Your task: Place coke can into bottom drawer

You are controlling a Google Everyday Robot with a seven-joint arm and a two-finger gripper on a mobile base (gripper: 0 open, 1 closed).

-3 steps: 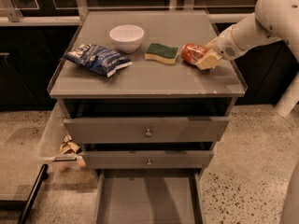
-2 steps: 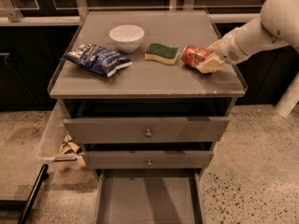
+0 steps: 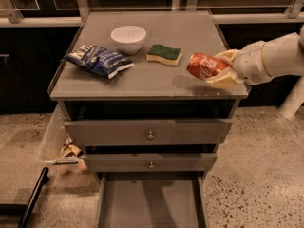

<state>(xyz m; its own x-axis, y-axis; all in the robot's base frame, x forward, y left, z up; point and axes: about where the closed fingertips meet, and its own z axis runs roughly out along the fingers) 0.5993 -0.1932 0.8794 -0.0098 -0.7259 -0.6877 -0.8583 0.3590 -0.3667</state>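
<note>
The red coke can (image 3: 205, 65) lies on its side in my gripper (image 3: 222, 68), lifted a little above the right front part of the cabinet top (image 3: 142, 80); its shadow falls on the top below. The gripper's cream fingers (image 3: 222, 80) are shut on the can from above and below, and my white arm reaches in from the right. The bottom drawer (image 3: 152, 203) stands pulled open at the foot of the cabinet, a grey shallow tray with nothing in it.
On the top stand a white bowl (image 3: 128, 38), a blue chip bag (image 3: 99, 61) and a green-and-yellow sponge (image 3: 164, 54). Two upper drawers (image 3: 150, 133) with round knobs are shut. Crumpled paper (image 3: 69, 150) lies left of the cabinet, and a black bar (image 3: 32, 196) crosses the floor.
The gripper has lifted the can off the cabinet top and carried it toward the front edge. The other things have not moved.
</note>
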